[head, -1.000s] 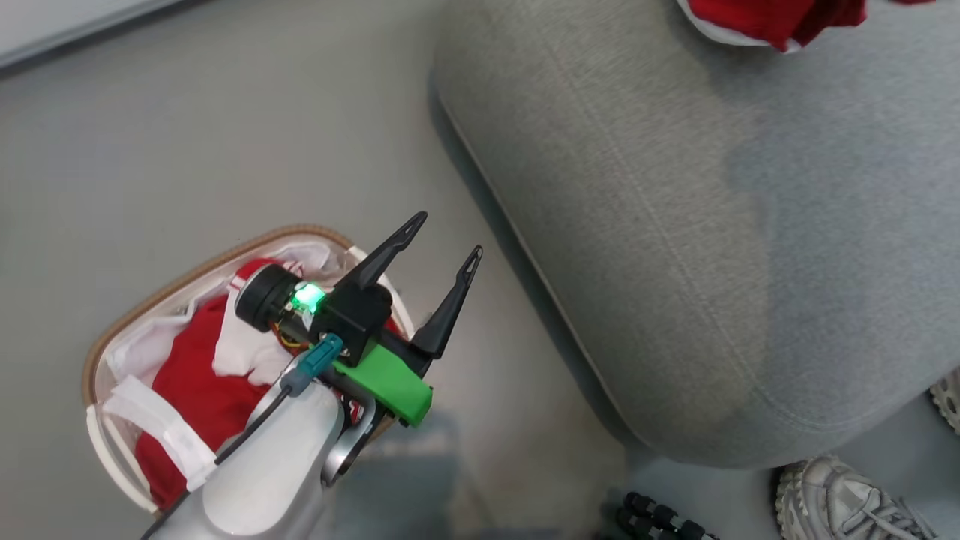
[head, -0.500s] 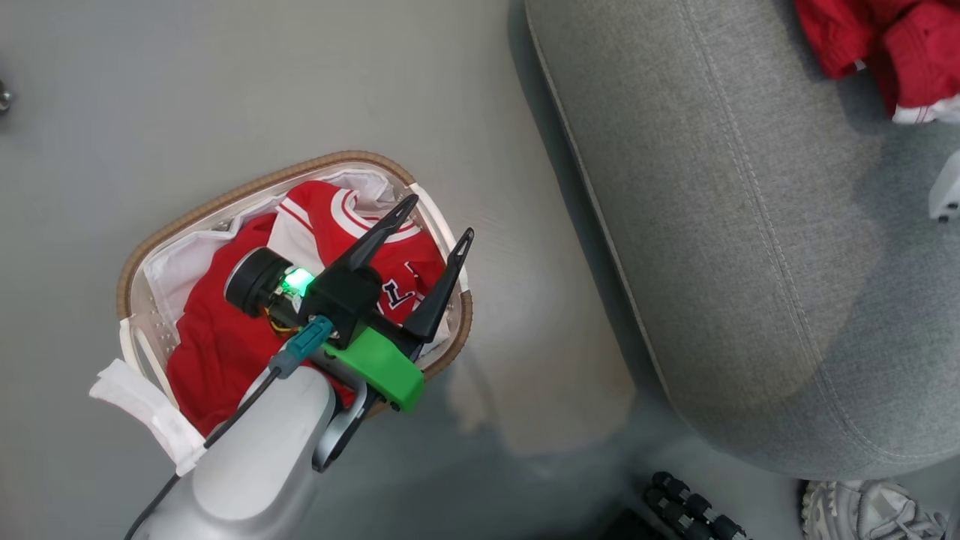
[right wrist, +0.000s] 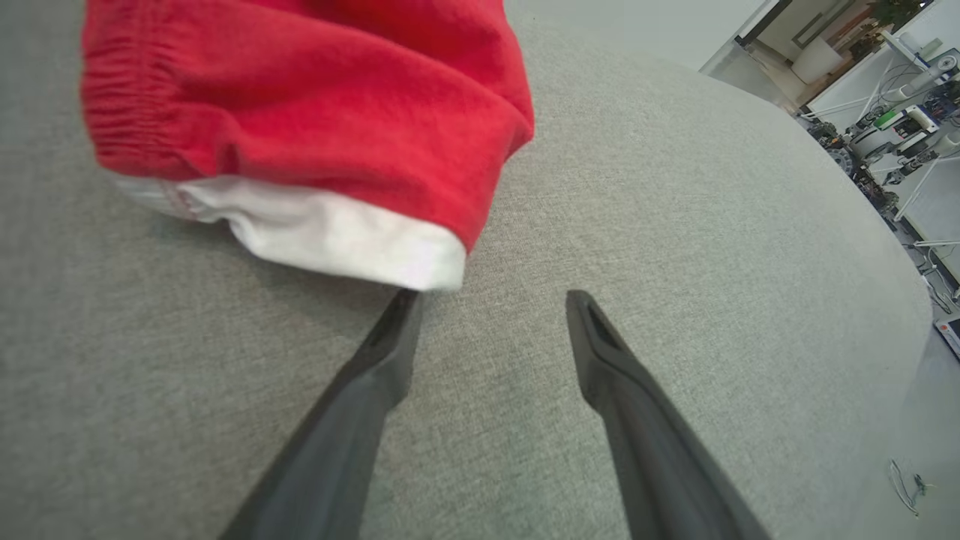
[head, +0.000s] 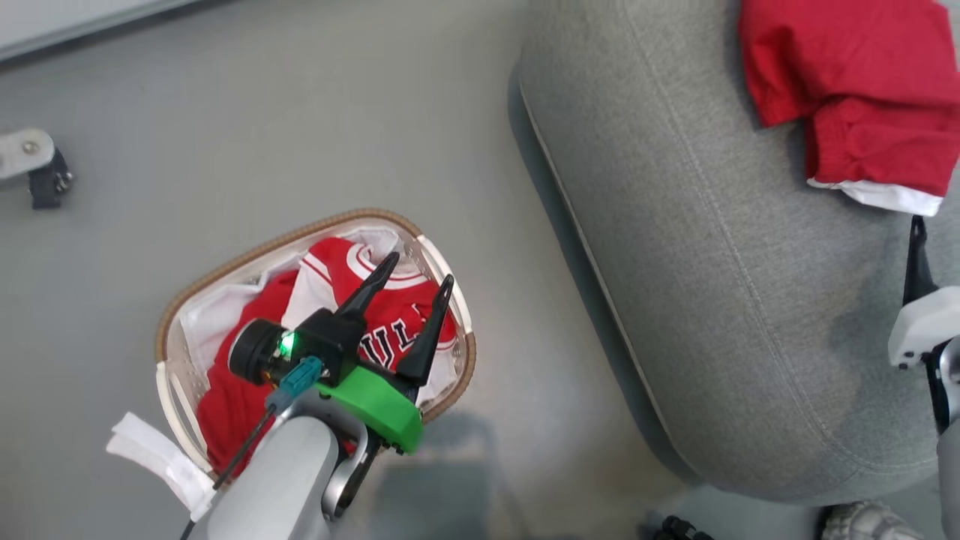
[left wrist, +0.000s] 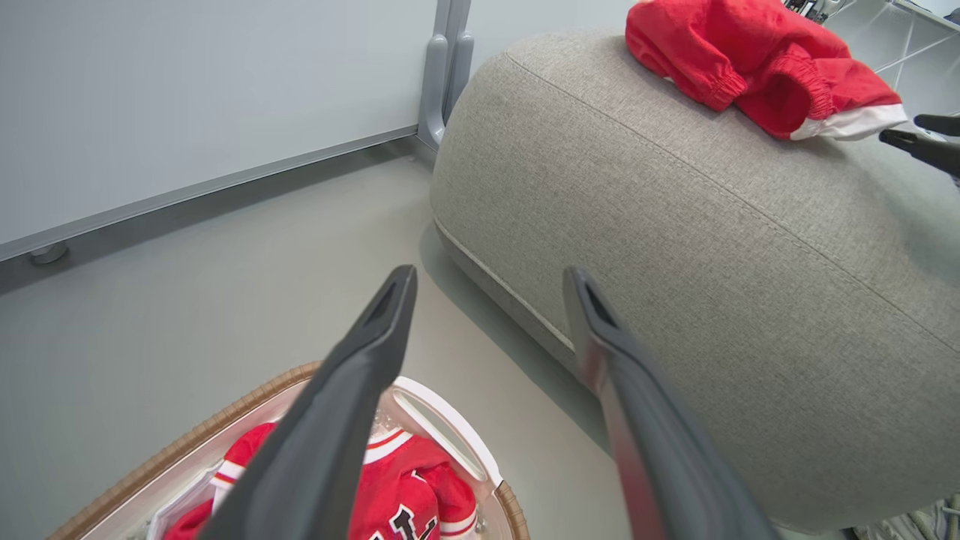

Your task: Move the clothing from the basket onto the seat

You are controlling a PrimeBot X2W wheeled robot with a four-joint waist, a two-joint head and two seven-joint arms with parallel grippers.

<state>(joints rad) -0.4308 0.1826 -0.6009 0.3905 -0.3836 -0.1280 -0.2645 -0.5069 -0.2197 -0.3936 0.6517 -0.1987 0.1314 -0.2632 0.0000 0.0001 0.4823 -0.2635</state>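
Lab clutter (right wrist: 862, 139) beyond grey seat (right wrist: 675, 225)

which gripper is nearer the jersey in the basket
Left. The left gripper hovers open just above the jersey in the basket. The right gripper is away over the seat, open, beside the red garment lying there.

bright, even light is thrown from overhead. a diffuse shadow is cast on the grey floor (head: 450, 480) at five o'clock of the oval cream perforated basket (head: 360, 213); the red white-hemmed garment (right wrist: 300, 112) is rendered slightly soft in the right wrist view.
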